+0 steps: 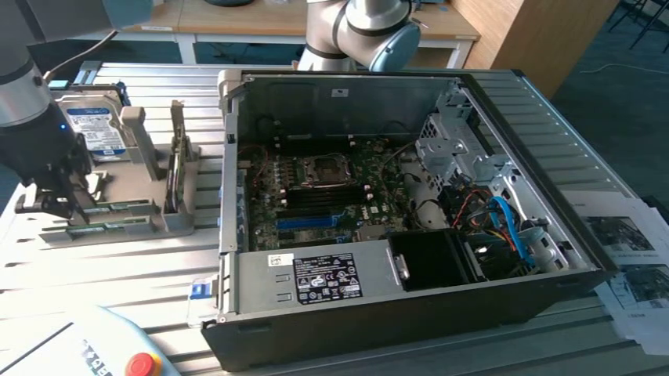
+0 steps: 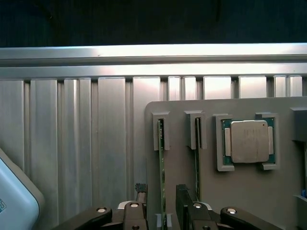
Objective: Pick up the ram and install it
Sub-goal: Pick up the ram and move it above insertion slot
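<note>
Beginning with the exterior view, we record the gripper [image 1: 47, 205] poised low over the left end of a grey holder [image 1: 172, 218]. The holder sits on the ribbed metal surface [image 1: 125, 274], to the exterior view's left of the open computer case [image 1: 418, 313]. Two green sticks stand on edge in the holder's slots. We take the nearer one to be the ram [image 1: 110, 227], with a spare stick [image 1: 117, 206] just beyond it. A hard drive [image 1: 89, 129] stands farther back. The ram rests in its slot, not yet lifted.

Turning to the wrist view, we find the fingers [image 2: 182, 199] spread and straddling the ram [image 2: 161, 158]. One finger faces each flat side, with a gap showing on both sides, so nothing is pinched. The spare stick [image 2: 197, 158] occupies the neighbouring slot, and a processor [image 2: 248, 141] lies in a recess just beside that.

Handling assessment:
- **Weight and stiffness:** we judge the ram light and stiff, but thin and brittle under bending or twisting.
- **Vulnerable parts:** the small chips and the contact edge are likely to suffer from scraping or heavy pressure.
- **Where to hold:** we recommend the two broad faces, close to the exposed upper edge and near mid-length, so it hangs level.
- **Grip:** the faces are smooth, so the grip should be square and moderate.
</note>
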`<state>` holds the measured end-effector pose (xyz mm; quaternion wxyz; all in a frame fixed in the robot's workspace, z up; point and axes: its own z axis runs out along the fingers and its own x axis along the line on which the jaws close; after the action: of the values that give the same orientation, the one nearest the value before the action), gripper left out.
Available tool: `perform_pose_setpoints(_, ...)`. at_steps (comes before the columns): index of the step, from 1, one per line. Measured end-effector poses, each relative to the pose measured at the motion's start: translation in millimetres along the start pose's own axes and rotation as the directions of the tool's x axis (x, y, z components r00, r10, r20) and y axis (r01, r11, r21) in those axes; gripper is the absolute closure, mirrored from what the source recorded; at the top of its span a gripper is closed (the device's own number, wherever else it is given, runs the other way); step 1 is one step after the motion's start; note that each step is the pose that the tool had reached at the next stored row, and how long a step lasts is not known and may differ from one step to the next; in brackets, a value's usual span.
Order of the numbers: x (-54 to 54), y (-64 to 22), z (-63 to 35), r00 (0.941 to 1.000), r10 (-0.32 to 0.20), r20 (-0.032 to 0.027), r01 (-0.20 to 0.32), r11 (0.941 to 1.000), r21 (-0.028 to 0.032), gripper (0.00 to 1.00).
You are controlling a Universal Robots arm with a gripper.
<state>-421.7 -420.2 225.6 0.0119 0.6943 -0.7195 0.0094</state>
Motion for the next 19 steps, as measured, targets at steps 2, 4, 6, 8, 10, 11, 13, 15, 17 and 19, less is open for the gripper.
perform_pose_setpoints(2, 0.0, 0.1, 2.4, 1.0000, 0.000, -0.0002, 0.000, 1.0000, -0.0003, 0.63)
perform_pose_setpoints(4, 0.0, 0.1, 4.8, 1.0000, 0.000, -0.0003, 0.000, 1.0000, -0.0004, 0.63)
perform_pose_setpoints(6, 0.0, 0.0, 7.6, 1.0000, 0.000, -0.0003, 0.000, 1.0000, -0.0005, 0.63)
perform_pose_setpoints(8, -0.1, 0.0, 10.4, 1.0000, 0.000, -0.0003, 0.000, 1.0000, -0.0005, 0.63)
perform_pose_setpoints(10, -0.1, 0.0, 13.0, 1.0000, 0.000, -0.0003, 0.000, 1.0000, -0.0005, 0.63)
perform_pose_setpoints(11, -0.2, 0.0, 14.2, 1.0000, 0.000, -0.0003, 0.000, 1.0000, -0.0004, 0.63)
perform_pose_setpoints(13, -0.2, 0.0, 16.3, 1.0000, 0.000, -0.0003, 0.000, 1.0000, -0.0004, 0.63)
perform_pose_setpoints(15, -0.3, 0.0, 17.5, 1.0000, 0.000, -0.0003, 0.000, 1.0000, -0.0005, 0.63)
perform_pose_setpoints(17, -0.2, 0.0, 17.5, 1.0000, 0.000, -0.0004, 0.000, 1.0000, -0.0006, 0.63)
perform_pose_setpoints(19, -0.3, 0.0, 17.6, 1.0000, 0.000, -0.0003, 0.000, 1.0000, -0.0005, 0.63)
